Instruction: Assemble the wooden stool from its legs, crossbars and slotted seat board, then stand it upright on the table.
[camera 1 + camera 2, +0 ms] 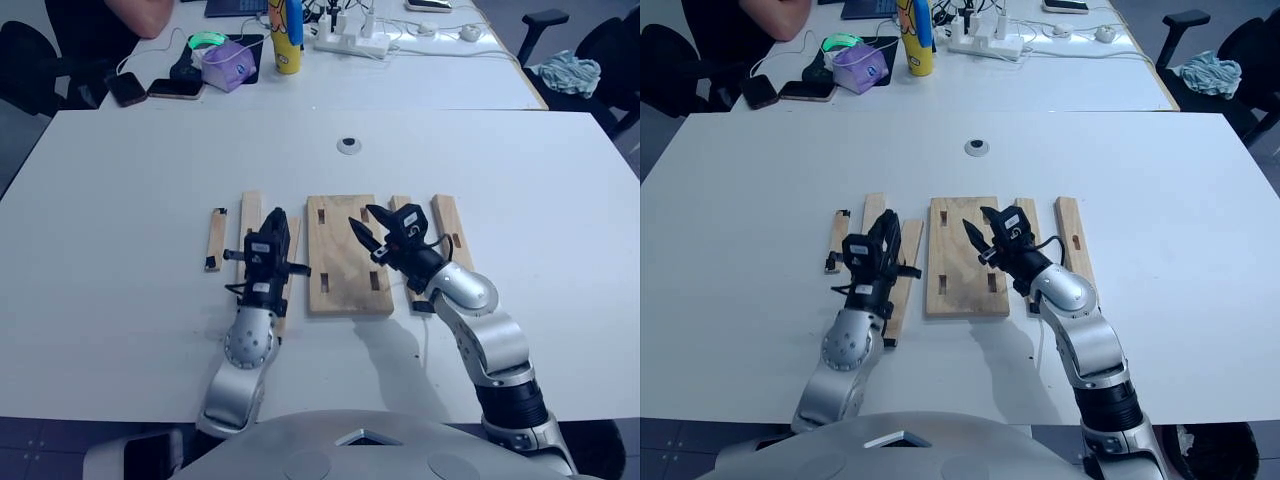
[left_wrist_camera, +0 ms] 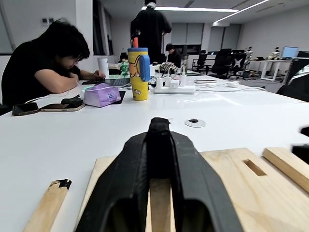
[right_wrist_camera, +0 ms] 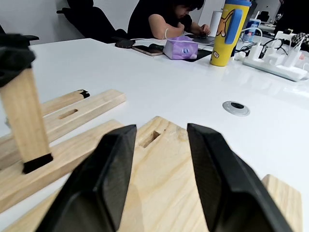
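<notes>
On the big white table (image 1: 150,180) lies the flat wooden seat board with little slots (image 1: 335,275). It is in the middle, in front of the robot.

The left gripper (image 1: 277,220) is just to the left of the board. Its fingers are closed around a short wooden stick with a black end (image 3: 24,111). The stick tilts up and its black end points down at a long wooden bar (image 1: 288,285) lying under it. I cannot tell if they touch.

Farther left lie a flat wooden bar with a slot (image 1: 250,215) and another small stick with a black end (image 1: 215,240).

The right gripper (image 1: 365,225) hangs over the right part of the seat board. Its two black fingers (image 3: 108,179) are partly open and hold nothing. Two more slotted wooden bars (image 1: 447,225) lie to the right of the board.

A small round grey cap (image 1: 348,146) sits in the table behind the board.
</notes>
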`<state>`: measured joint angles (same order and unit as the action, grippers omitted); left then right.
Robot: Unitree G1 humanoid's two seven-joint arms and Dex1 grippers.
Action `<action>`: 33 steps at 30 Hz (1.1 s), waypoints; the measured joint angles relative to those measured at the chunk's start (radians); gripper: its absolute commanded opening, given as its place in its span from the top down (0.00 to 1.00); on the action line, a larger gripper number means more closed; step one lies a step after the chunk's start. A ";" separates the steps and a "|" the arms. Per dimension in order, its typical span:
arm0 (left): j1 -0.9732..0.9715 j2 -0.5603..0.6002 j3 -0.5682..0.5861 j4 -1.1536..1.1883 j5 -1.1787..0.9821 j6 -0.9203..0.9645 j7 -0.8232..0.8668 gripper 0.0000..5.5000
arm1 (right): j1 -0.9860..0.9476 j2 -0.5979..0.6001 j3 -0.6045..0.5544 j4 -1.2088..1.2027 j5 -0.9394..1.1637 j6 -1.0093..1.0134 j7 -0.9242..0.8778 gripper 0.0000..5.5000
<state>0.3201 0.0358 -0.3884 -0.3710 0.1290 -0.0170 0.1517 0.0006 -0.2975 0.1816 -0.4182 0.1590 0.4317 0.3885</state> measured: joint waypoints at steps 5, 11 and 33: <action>0.076 0.034 0.012 0.104 0.049 -0.288 0.015 0.92 | -0.009 -0.001 0.000 0.001 -0.010 -0.002 0.004 0.64; 0.072 0.047 0.067 0.288 0.073 -0.580 0.046 0.92 | -0.060 -0.001 -0.001 0.043 -0.014 -0.017 0.019 0.64; -0.242 0.006 0.270 0.507 -0.169 -0.495 -0.141 0.92 | -0.158 0.031 -0.013 0.187 -0.042 -0.134 0.001 0.64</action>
<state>0.0777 0.0420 -0.1186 0.1356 -0.0398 -0.5120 0.0104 -0.1573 -0.2663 0.1684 -0.2310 0.1165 0.2980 0.3898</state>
